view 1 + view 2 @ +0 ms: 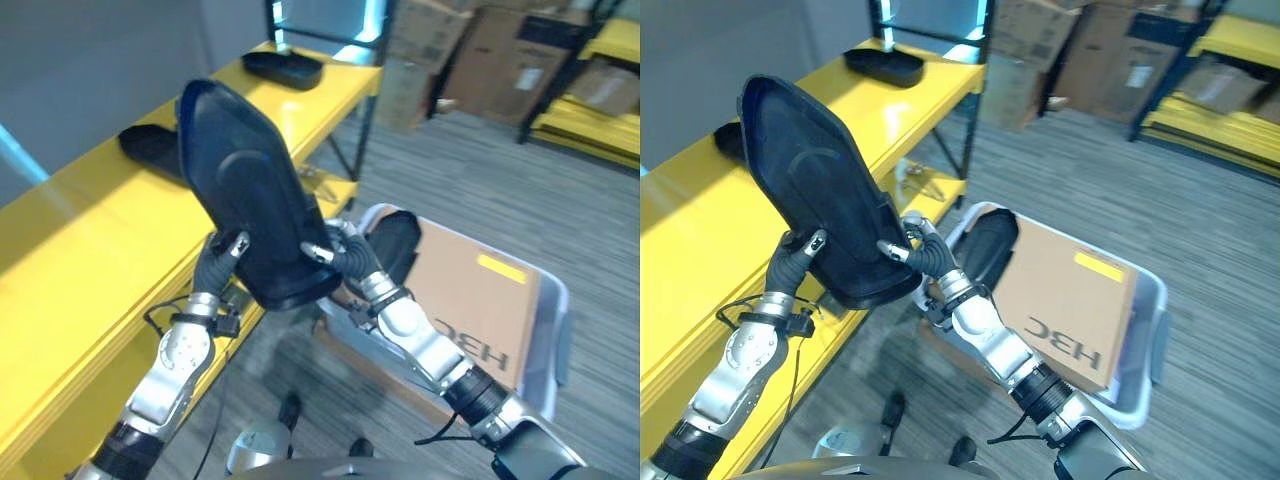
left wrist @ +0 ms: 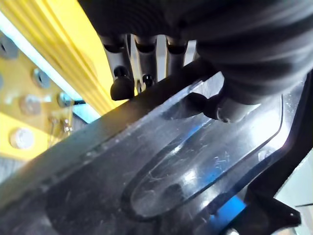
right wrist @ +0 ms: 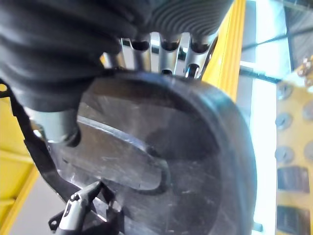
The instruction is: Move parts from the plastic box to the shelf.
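Left eye view: four parts (image 1: 250, 200), two hands (image 1: 215, 262).

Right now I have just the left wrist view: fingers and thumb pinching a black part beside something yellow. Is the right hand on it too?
Observer: Yes. The right hand grips the part at its lower edge, opposite the left hand.
Operator: Is it down on the shelf?
Observer: No. It is held up in the air, steeply tilted, by the front edge of the shelf.
Operator: Is anything lying on the shelf?
Observer: Two more: a near part just behind the held one, and a far part towards the shelf's end.
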`<state>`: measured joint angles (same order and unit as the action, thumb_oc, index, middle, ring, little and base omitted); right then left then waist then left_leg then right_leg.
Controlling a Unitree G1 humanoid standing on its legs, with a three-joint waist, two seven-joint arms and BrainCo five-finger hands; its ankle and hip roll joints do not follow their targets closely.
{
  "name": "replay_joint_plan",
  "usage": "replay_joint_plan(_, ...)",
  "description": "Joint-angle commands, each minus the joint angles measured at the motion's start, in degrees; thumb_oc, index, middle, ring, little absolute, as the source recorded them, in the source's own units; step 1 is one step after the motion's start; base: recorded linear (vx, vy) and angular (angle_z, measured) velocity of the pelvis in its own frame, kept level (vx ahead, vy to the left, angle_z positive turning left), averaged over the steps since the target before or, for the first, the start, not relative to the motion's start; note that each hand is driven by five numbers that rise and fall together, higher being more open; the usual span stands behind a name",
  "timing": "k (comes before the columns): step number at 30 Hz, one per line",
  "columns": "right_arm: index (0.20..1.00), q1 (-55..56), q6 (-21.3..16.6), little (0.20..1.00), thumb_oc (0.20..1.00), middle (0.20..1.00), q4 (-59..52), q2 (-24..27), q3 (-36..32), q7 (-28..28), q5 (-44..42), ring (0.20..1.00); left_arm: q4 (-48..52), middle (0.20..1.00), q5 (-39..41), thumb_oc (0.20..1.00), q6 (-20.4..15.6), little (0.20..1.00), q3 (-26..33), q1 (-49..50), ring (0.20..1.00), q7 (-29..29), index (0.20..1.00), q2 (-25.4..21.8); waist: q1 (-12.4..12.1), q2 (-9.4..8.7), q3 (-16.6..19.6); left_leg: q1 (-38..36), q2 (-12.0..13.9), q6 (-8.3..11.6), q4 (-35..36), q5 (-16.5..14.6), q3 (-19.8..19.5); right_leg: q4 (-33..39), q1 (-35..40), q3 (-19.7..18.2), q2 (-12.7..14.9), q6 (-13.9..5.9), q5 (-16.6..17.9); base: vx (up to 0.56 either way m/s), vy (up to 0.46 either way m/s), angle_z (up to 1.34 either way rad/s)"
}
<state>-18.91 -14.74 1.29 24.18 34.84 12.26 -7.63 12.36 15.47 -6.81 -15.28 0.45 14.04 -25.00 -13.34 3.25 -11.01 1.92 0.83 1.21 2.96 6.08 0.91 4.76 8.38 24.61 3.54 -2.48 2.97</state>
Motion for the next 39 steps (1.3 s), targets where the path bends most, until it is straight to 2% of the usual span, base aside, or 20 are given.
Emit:
replay_joint_plan(1,1.000,3.1,-6.3,1.000,1.000,1.000,-7.0,-1.1,0.8,-1.5,2.4,1.000,1.1,0.200,-7.4,0.200,-5.0,0.200,10.0,-2.8,0.200,-1.3,0.200,-5.0,1.3,-3.24,-1.9,-2.6,1.7,2.02,-5.5,-6.2,11.2,-2.5,2.6,4.4,3.1,-2.20,-4.5,0.00,0.092,1.02)
replay_joint_plan(4,1.000,8.2,-3.6,1.000,1.000,1.000,-3.9,0.1,-2.9,5.5,3.5,1.000,0.2,0.200,-11.0,0.200,-7.1,0.200,12.4,-1.0,0.200,-0.9,0.200,-7.1,4.0,-3.67,-1.7,-4.2,2.8,0.28,-9.4,-9.3,22.0,-3.5,2.9,8.6,4.6,-2.83,-3.5,-0.06,0.143,1.60)
replay_joint_plan(7,1.000,12.8,-2.7,1.000,1.000,1.000,3.4,-0.5,-6.0,7.5,1.6,1.000,-1.2,0.200,-13.7,0.200,-8.6,0.200,14.4,-0.4,0.200,2.1,0.200,-9.0,5.9,-3.12,-0.7,-5.3,2.6,-0.66,-6.6,-9.3,25.4,-4.6,2.9,10.1,5.1,-3.57,-3.9,-0.02,0.315,1.44)
replay_joint_plan(8,1.000,14.9,-4.0,1.000,1.000,1.000,8.1,-0.9,-7.1,7.0,2.4,1.000,-1.2,0.200,-13.4,0.200,-8.9,0.200,15.6,0.1,0.200,3.0,0.200,-10.2,6.4,-2.35,-0.4,-5.9,2.2,-0.55,-3.8,-8.1,25.3,-5.8,2.7,10.0,5.1,-3.63,-4.9,0.01,0.347,0.85)
replay_joint_plan(11,1.000,18.8,-6.1,1.000,1.000,1.000,17.9,-2.1,-9.4,4.5,3.5,1.000,-0.9,0.200,-12.2,0.200,-9.3,0.200,18.2,0.9,0.200,3.3,0.200,-13.0,7.1,-1.02,-0.3,-6.6,1.0,-1.34,-1.3,-7.6,23.9,-11.5,1.4,9.3,6.5,-3.65,-6.6,0.00,0.281,0.43)
replay_joint_plan(13,1.000,20.9,-7.8,1.000,1.000,1.000,22.4,-3.0,-11.5,1.8,6.3,1.000,0.2,0.200,-11.8,0.200,-10.0,0.200,20.2,1.5,0.200,3.1,0.200,-14.8,7.1,-0.39,-0.5,-6.8,0.1,-2.56,-0.5,-8.0,22.7,-19.2,-1.1,9.4,10.2,-4.82,-4.6,0.00,0.220,0.18)
replay_joint_plan(14,1.000,21.2,-7.2,1.000,1.000,1.000,23.1,-3.2,-11.7,1.1,7.1,1.000,0.3,0.200,-11.6,0.200,-10.2,0.200,20.6,1.5,0.200,3.1,0.200,-15.2,7.1,-0.28,-0.7,-6.8,0.0,-2.83,-0.4,-8.2,22.5,-21.0,-1.8,9.3,11.1,-5.14,-4.0,0.00,0.156,0.27)
replay_joint_plan(15,1.000,21.4,-5.4,1.000,1.000,1.000,25.8,-3.4,-12.0,0.4,7.7,1.000,0.6,0.200,-10.3,0.200,-10.8,0.200,20.9,1.0,0.200,2.7,0.200,-15.9,7.7,-0.38,-1.4,-6.9,-0.7,-3.49,-0.2,-8.6,20.7,-24.7,-4.1,6.0,11.6,-5.81,-3.7,0.02,0.058,0.38)
replay_joint_plan(16,1.000,21.4,-4.5,1.000,1.000,1.000,27.9,-3.6,-12.0,0.2,6.8,1.000,0.6,0.200,-9.4,0.200,-11.3,0.200,20.0,0.1,0.200,2.4,0.200,-16.1,8.7,-0.74,-1.9,-7.1,-1.4,-3.75,0.0,-8.9,18.5,-24.0,-5.5,2.4,9.3,-5.86,-4.2,0.07,-0.055,0.54)
replay_joint_plan(17,1.000,21.4,-3.7,1.000,1.000,1.000,32.6,-4.0,-12.2,-0.5,5.0,1.000,-0.1,0.200,-8.1,0.200,-12.7,0.200,17.6,-2.5,0.200,1.6,0.200,-15.9,11.0,-1.25,-2.3,-7.7,-2.5,-3.93,0.7,-9.0,13.5,-21.2,-7.3,-3.8,4.8,-5.44,-5.6,0.01,-0.146,0.37)
replay_joint_plan(19,1.000,21.2,-3.2,1.000,1.000,1.000,34.0,-4.1,-12.3,-0.6,4.9,1.000,-0.6,0.200,-7.9,0.200,-13.0,0.200,16.4,-3.8,0.200,1.8,0.200,-15.8,11.9,-1.20,-2.4,-7.0,-2.4,-3.96,0.6,-7.8,12.5,-19.4,-7.8,-4.4,3.3,-4.37,-4.9,0.00,-0.124,1.72)
replay_joint_plan(20,1.000,21.1,-0.9,1.000,1.000,1.000,39.2,-4.3,-13.1,-3.5,2.3,1.000,-0.9,0.200,-6.9,0.200,-12.1,0.200,13.1,-7.0,0.200,1.1,0.200,-14.5,13.8,-1.52,-1.7,-6.8,-3.6,-3.91,1.2,-7.3,6.4,-14.6,-7.5,-11.0,-0.3,-3.11,-5.8,0.10,-0.120,2.35)
replay_joint_plan(22,1.000,20.9,0.9,1.000,1.000,1.000,46.5,-5.0,-14.2,-7.0,-0.4,1.000,-0.9,0.200,-7.1,0.200,-11.2,0.200,10.2,-9.3,0.200,0.1,0.200,-12.1,14.7,-1.84,-0.3,-6.4,-4.9,-3.95,1.7,-7.2,1.2,-9.9,-7.0,-17.2,-2.9,-2.03,-5.0,0.10,-0.186,1.72)
replay_joint_plan(23,1.000,20.8,1.5,1.000,1.000,1.000,47.6,-5.1,-14.4,-8.2,-0.7,1.000,-0.8,0.200,-7.4,0.200,-10.8,0.200,9.9,-9.6,0.200,0.2,0.200,-11.7,14.8,-1.92,0.0,-6.2,-5.2,-3.99,1.8,-7.3,0.5,-9.0,-6.7,-17.9,-3.3,-1.84,-4.8,0.11,-0.237,1.68)
replay_joint_plan(24,1.000,20.1,2.9,1.000,1.000,1.000,52.0,-5.5,-15.0,-10.9,-0.8,1.000,-0.1,0.200,-7.5,0.200,-9.2,0.200,9.8,-9.6,0.200,-0.1,0.200,-10.4,14.2,-2.39,0.6,-6.0,-6.0,-3.81,1.8,-7.3,-1.2,-5.9,-5.3,-18.6,-3.7,-1.39,-3.9,0.08,-0.166,1.51)
replay_joint_plan(29,1.000,19.6,11.3,1.000,1.000,1.000,58.7,-6.4,-15.6,-17.9,-1.6,1.000,0.6,0.200,-6.5,0.200,-7.6,0.200,12.1,-6.7,0.200,-0.1,0.200,-9.2,12.6,-2.84,0.6,-5.7,-6.0,-3.25,0.9,-7.2,-1.6,-4.1,-4.0,-18.7,-3.9,-0.85,-3.6,0.05,-0.111,0.48)
replay_joint_plan(30,1.000,19.7,16.3,1.000,1.000,1.000,63.4,-6.5,-16.3,-21.0,-2.6,1.000,0.6,0.200,-5.1,0.200,-7.1,0.200,12.4,-6.1,0.200,-1.1,0.200,-8.5,12.2,-2.77,0.3,-5.0,-5.5,-2.85,-0.2,-7.4,-0.3,-4.7,-3.9,-17.4,-3.5,-0.46,-4.2,0.00,-0.034,0.07)
replay_joint_plan(32,1.000,19.6,18.0,1.000,1.000,1.000,65.9,-6.6,-17.4,-22.0,-3.7,1.000,0.4,0.200,-3.8,0.200,-6.8,0.200,12.2,-6.4,0.200,-2.1,0.200,-7.9,12.2,-2.75,0.1,-4.8,-4.8,-2.41,-1.0,-7.6,1.2,-4.8,-3.6,-16.0,-2.9,-0.34,-4.5,0.00,0.005,0.27)
replay_joint_plan(35,1.000,18.7,21.6,1.000,1.000,1.000,69.2,-5.5,-19.5,-25.1,-6.3,1.000,1.1,0.200,-3.1,0.200,-4.9,0.200,12.1,-6.9,0.200,-3.8,0.200,-6.2,12.3,-2.62,0.0,-5.8,-2.0,-0.52,-1.1,-7.2,4.2,-4.3,-2.0,-13.4,-1.6,-0.27,-4.7,0.04,0.090,0.62)
replay_joint_plan(39,1.000,18.5,22.9,1.000,1.000,1.000,70.6,-4.5,-20.8,-25.7,-9.0,1.000,0.3,0.200,-2.4,0.200,-3.3,0.200,12.6,-8.1,0.200,-3.6,0.200,-5.6,12.7,-2.09,0.6,-6.7,0.4,1.43,0.6,-5.7,5.2,-3.2,-0.4,-12.7,-0.3,-0.57,-4.9,0.13,0.188,0.41)
